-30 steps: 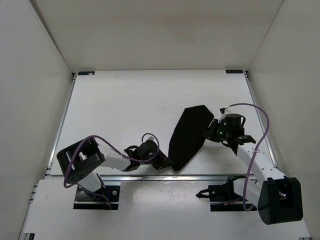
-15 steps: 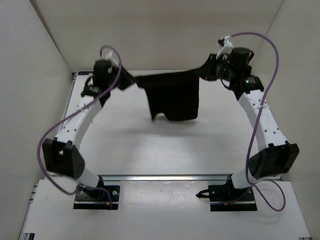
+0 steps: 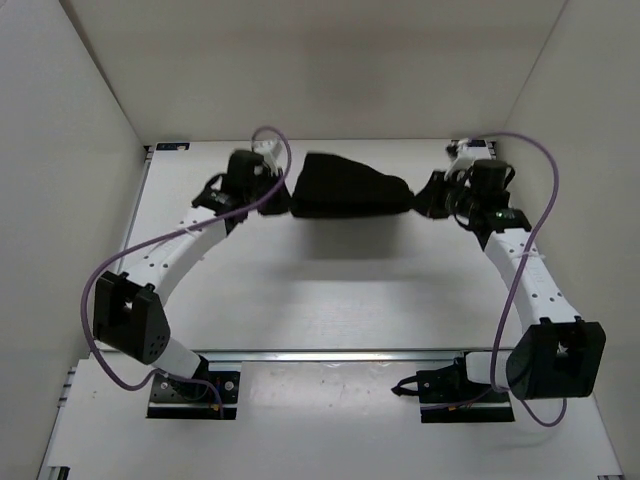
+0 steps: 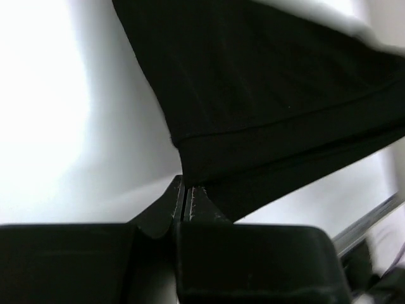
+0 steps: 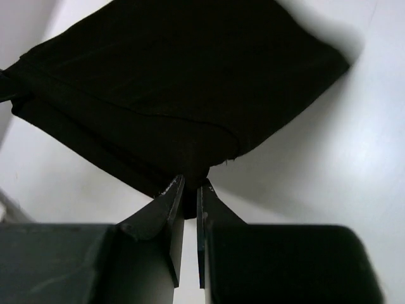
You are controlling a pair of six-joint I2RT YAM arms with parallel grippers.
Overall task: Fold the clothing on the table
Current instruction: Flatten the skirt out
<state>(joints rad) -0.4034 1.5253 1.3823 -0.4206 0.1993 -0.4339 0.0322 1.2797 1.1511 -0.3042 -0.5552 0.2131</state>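
Note:
The black clothing (image 3: 345,190) hangs stretched between both grippers above the far part of the white table (image 3: 300,280), bunched into a wide dark band with its shadow below. My left gripper (image 3: 284,203) is shut on its left end, and the left wrist view shows the fabric (image 4: 266,95) pinched at the fingertips (image 4: 187,190). At the other end my right gripper (image 3: 420,200) is shut on the right corner. In the right wrist view the cloth (image 5: 177,82) fans out from the jaw tips (image 5: 188,183).
White enclosure walls (image 3: 70,130) rise on the left, right and back. Black corner tabs (image 3: 172,146) mark the table's far corners. An aluminium rail (image 3: 330,354) runs along the near edge by the arm bases. Purple cables (image 3: 530,215) loop off both arms.
Both arms swung from the near table up to the far side with the clothing, spreading it out hanging. Since then they have come lower and closer together, and the fabric has bunched.

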